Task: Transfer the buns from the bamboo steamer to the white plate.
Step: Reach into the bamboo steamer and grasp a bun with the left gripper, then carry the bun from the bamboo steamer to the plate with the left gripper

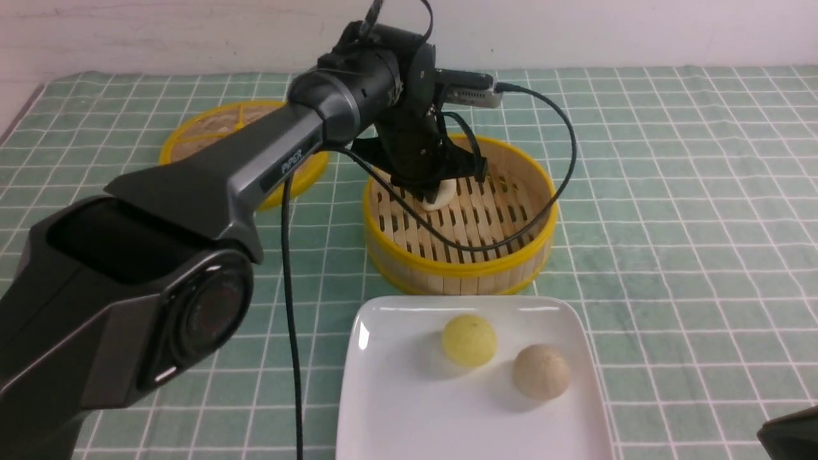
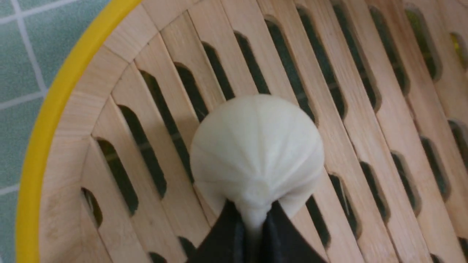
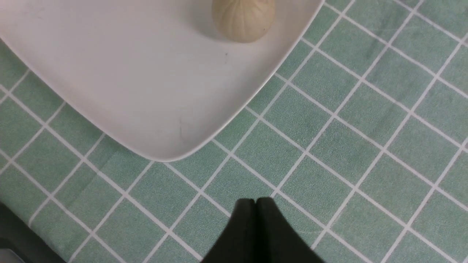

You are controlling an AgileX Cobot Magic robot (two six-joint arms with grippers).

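In the bamboo steamer (image 1: 460,269) a pale cream bun (image 1: 441,198) sits on the slatted floor. My left gripper (image 1: 429,190) reaches down into the basket and is shut on it. In the left wrist view the two dark fingers pinch the pleated top knot of this bun (image 2: 256,146), with the left gripper (image 2: 255,226) over the steamer (image 2: 40,128) floor. A beige bun (image 1: 540,372) lies on the white plate (image 1: 396,402). My right gripper (image 3: 256,202) is shut and empty above the tablecloth, just off a corner of the white plate (image 3: 128,73), where the beige bun (image 3: 244,18) shows.
A bright yellow ball (image 1: 469,340) lies on the plate beside the beige bun. The woven yellow-rimmed lid (image 1: 211,128) lies at the back left, partly behind my left arm. A green checked cloth (image 1: 690,223) covers the table. A dark piece of the right arm (image 1: 789,434) shows at the bottom right.
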